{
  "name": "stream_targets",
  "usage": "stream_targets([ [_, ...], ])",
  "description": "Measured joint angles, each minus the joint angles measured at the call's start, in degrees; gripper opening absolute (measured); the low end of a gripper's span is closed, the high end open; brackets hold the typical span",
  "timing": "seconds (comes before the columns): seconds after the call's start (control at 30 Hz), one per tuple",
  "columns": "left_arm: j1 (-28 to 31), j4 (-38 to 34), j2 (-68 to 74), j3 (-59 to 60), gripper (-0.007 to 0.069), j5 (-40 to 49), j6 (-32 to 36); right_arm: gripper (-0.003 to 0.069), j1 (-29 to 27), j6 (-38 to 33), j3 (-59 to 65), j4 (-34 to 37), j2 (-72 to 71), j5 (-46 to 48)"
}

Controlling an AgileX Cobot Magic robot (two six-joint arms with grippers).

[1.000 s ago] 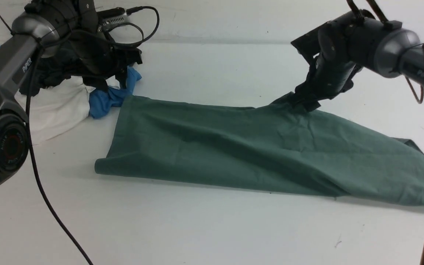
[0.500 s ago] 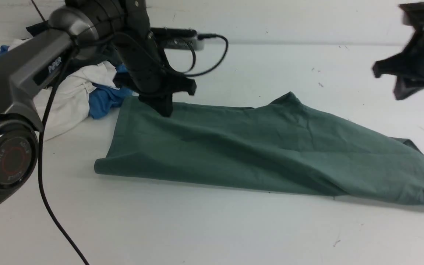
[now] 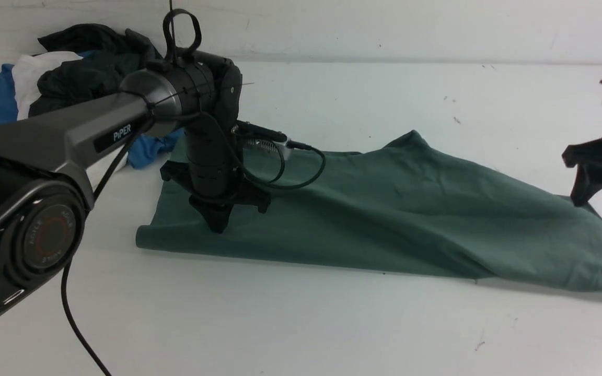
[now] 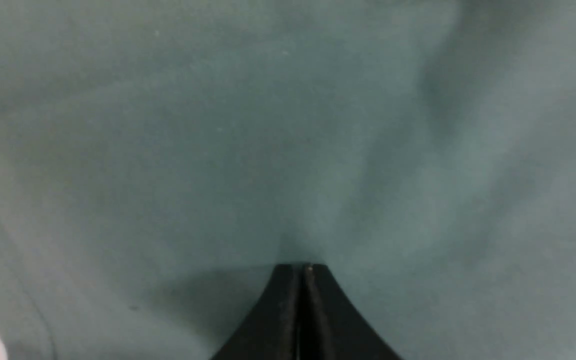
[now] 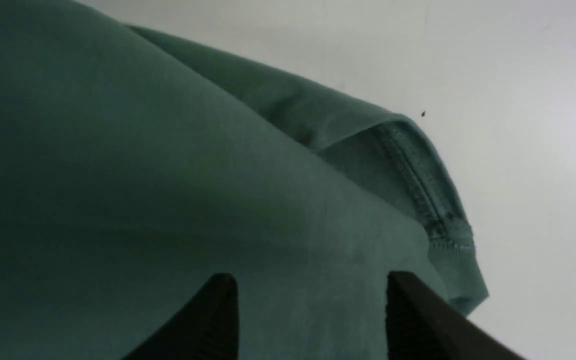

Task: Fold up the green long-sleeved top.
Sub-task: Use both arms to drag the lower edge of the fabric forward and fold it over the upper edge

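Observation:
The green long-sleeved top point(image 3: 384, 209) lies folded into a long strip across the white table. My left gripper point(image 3: 219, 225) points down onto its left part, near the front fold. In the left wrist view the jaws point(image 4: 302, 267) are pressed together, tips touching the green fabric point(image 4: 268, 125), with no cloth showing between them. My right gripper point(image 3: 599, 196) hangs open just above the top's right end. Its two fingers point(image 5: 313, 285) stand wide apart over the cloth point(image 5: 168, 175), close to a stitched cuff point(image 5: 448, 235).
A pile of black, white and blue garments point(image 3: 71, 78) sits at the back left, behind my left arm. A black cable point(image 3: 290, 172) loops from the left wrist over the top. Bare white table point(image 3: 301, 324) runs along the front.
My left arm swung from the clothes pile onto the top's left part and its jaws shut. My right gripper moved right from the top's far edge, open.

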Motion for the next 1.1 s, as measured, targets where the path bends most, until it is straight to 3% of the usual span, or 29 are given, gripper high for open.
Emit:
stream_targets([
  [0.13,0.0,0.1,0.2,0.0,-0.0004,0.0,-0.1,0.0463,0.0,-1.0,0.0,0.8,2.7,-2.2],
  [0.57,0.0,0.2,0.2,-0.1,-0.0004,0.0,-0.2,0.0447,0.0,-3.6,-4.4,2.4,8.6,-5.7],
  [0.7,0.0,0.2,0.2,-0.1,-0.0004,0.0,-0.2,0.0323,0.0,-4.2,-4.6,2.7,8.8,-3.5],
  [0.8,0.0,0.3,0.2,-0.1,-0.0004,0.0,-0.2,0.0077,0.0,-4.2,-4.6,2.5,8.6,-1.5],
  [0.93,0.0,0.3,0.2,-0.1,-0.0004,0.0,-0.2,0.0005,0.0,-4.0,-4.6,2.4,7.2,-1.0],
  [1.1,0.0,0.3,0.3,-0.1,-0.0004,0.0,-0.2,0.0002,0.0,-4.0,-6.5,0.8,4.9,-0.3],
])
